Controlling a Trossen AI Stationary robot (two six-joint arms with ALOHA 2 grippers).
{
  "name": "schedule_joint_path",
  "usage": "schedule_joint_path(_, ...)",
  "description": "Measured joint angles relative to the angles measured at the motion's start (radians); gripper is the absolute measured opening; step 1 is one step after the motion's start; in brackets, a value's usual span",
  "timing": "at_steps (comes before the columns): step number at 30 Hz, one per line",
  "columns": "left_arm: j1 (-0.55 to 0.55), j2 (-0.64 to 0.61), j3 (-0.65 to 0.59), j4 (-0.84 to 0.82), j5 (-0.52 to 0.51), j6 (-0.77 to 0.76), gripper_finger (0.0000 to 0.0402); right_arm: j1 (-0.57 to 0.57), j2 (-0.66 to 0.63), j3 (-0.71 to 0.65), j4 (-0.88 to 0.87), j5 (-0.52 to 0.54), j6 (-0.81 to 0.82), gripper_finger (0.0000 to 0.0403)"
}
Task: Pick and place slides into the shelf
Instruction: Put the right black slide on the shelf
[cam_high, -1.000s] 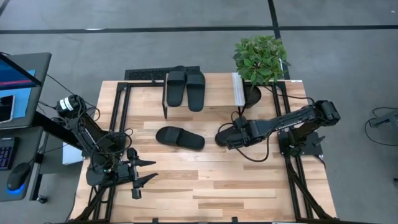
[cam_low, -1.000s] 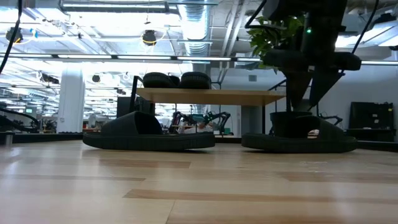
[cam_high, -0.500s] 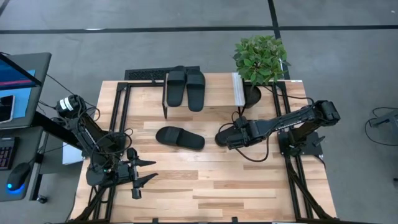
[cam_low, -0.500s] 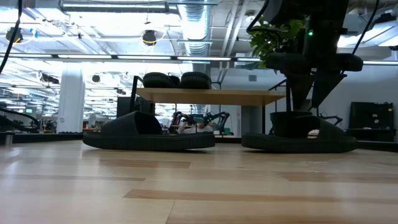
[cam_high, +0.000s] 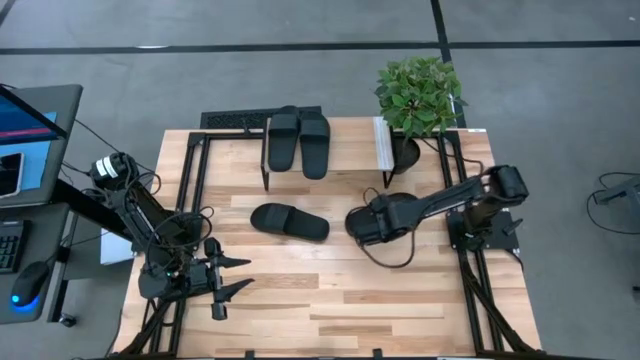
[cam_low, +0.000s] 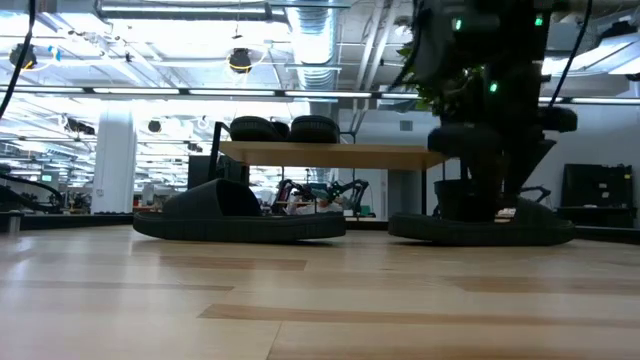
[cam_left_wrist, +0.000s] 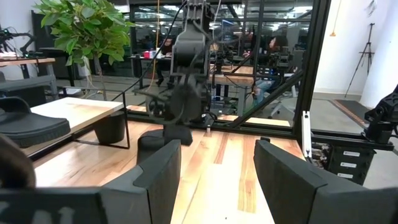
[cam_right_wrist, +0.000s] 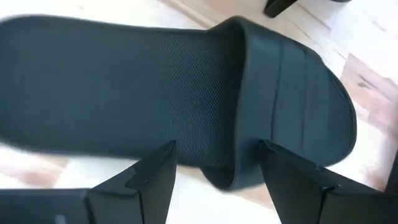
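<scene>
Two black slides lie side by side on the shelf, whose board also shows in the low view. A third slide rests sole down on the table's middle. The fourth slide lies to its right, sole down. My right gripper is open and points steeply down over that slide. Its two fingers stand apart at the near rim of the sole, beside the strap. My left gripper waits open near the table's front left. My right gripper comes at the fourth slide from above, next to the strap's edge. I cannot tell whether its fingers touch the slide. The slide lies flat on the table.
A potted plant stands at the back right beside the shelf's pale strip. A black keyboard lies at the back left edge. Black frame rails run along both table sides. Bare wood lies toward the front.
My right gripper has gone down onto the fourth slide and a little toward the table's left, tipping steeper. Its fingers have stayed apart. The slides have not moved.
</scene>
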Motion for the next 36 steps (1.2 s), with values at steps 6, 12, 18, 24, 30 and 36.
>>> schedule_joint_path(6,0.000,0.000,0.000,0.001,0.008,0.000,0.0192,-0.007,0.094,0.003,-0.007,0.043,-0.001,0.0221)
schedule_joint_path(12,0.000,0.000,0.000,0.000,0.008,0.000,0.0192,-0.009,0.123,0.045,-0.069,0.069,0.001,0.0221)
schedule_joint_path(18,0.000,0.000,0.000,0.000,0.015,0.000,0.0192,-0.010,0.115,0.081,-0.133,0.063,0.002,0.0221)
schedule_joint_path(24,0.000,0.000,0.000,0.000,0.032,0.000,0.0192,-0.011,0.120,0.089,-0.177,0.045,0.002,0.0221)
schedule_joint_path(30,0.000,0.000,0.000,0.000,0.032,0.001,0.0192,-0.016,0.121,0.089,-0.195,0.048,0.002,0.0221)
schedule_joint_path(36,0.000,0.000,0.000,0.000,0.032,-0.008,0.0192,-0.035,0.134,0.091,-0.187,0.050,0.002,0.0221)
